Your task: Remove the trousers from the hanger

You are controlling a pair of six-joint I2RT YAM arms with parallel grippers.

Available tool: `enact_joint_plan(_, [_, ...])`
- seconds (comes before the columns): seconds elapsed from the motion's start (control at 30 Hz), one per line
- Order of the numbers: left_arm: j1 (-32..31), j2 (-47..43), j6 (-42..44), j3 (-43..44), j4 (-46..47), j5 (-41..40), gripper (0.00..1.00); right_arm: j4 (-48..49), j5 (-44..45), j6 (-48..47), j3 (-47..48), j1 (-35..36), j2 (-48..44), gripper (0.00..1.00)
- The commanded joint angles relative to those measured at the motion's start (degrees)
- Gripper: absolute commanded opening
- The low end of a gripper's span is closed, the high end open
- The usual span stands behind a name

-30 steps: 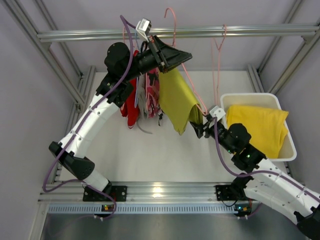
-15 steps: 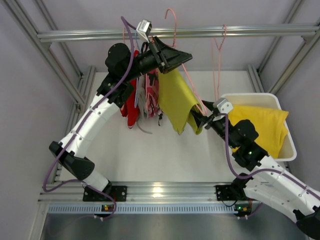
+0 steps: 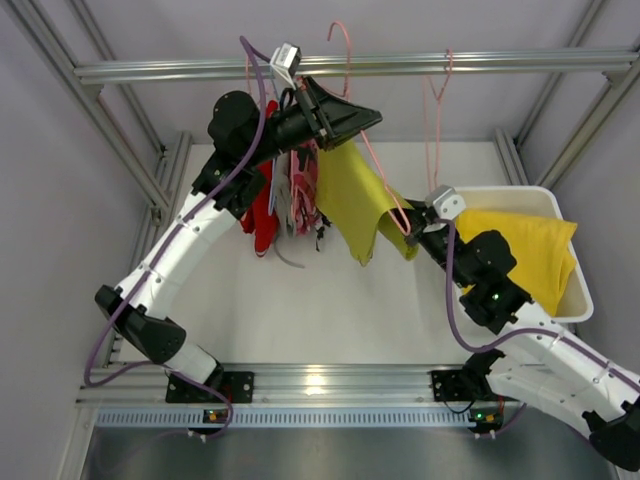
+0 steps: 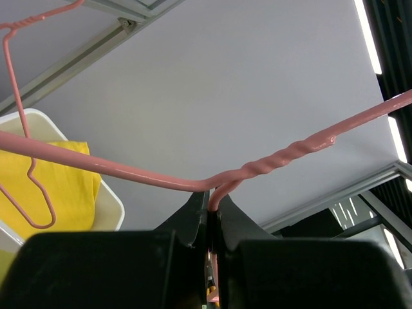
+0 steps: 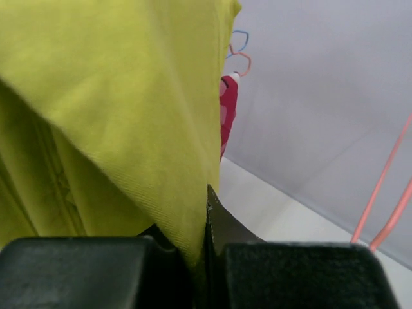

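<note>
The duller yellow-green trousers (image 3: 352,200) hang folded over a pink wire hanger (image 3: 384,188) whose hook rises past the top rail. My left gripper (image 3: 366,117) is shut on that hanger (image 4: 129,174) just below its twisted neck, the wire pinched between the fingers (image 4: 212,205). My right gripper (image 3: 412,236) is shut on the lower right edge of these trousers (image 5: 129,116), with cloth pinched between its black fingers (image 5: 205,215). The bright yellow trousers (image 3: 525,255) lie in the white bin (image 3: 500,190).
A red garment (image 3: 262,215) and a pink patterned garment (image 3: 305,190) hang left of the trousers, behind my left arm. An empty pink hanger (image 3: 435,100) dangles from the metal rail (image 3: 500,63) above the bin. Frame posts stand at both sides.
My right gripper went from open to shut on the trousers' lower edge and rose, lifting that corner of cloth. The left gripper kept its hold.
</note>
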Motion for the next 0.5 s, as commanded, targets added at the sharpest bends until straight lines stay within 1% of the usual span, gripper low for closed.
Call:
enact_joint_plan(0.0, [0.0,-5.8,2.3,0.1,12.4,2.0,0.0,4.4,2.7,0.0,6.0,0.9,-1.8,0.0])
enact_joint_plan(0.07, [0.0,-6.5,4.0,-2.2,12.4,3.0,0.0,2.3,3.3,1.3,8.9,0.9,-2.8,0.0])
enact_joint_plan(0.2, [0.0,-7.7,8.2,-7.4,11.5,4.1,0.0,-5.0,3.6,4.2,15.5,0.9,-5.2,0.0])
enact_joint_plan(0.33, [0.0,-7.9,13.1,-11.2,8.4,4.1,0.0,-9.3,3.0,6.4,21.3,0.7,-5.9,0.0])
enact_joint_plan(0.47, [-0.3,-7.4,15.9,-14.3,6.3,3.3,0.0,-10.8,2.6,8.6,25.2,0.5,-6.0,0.0])
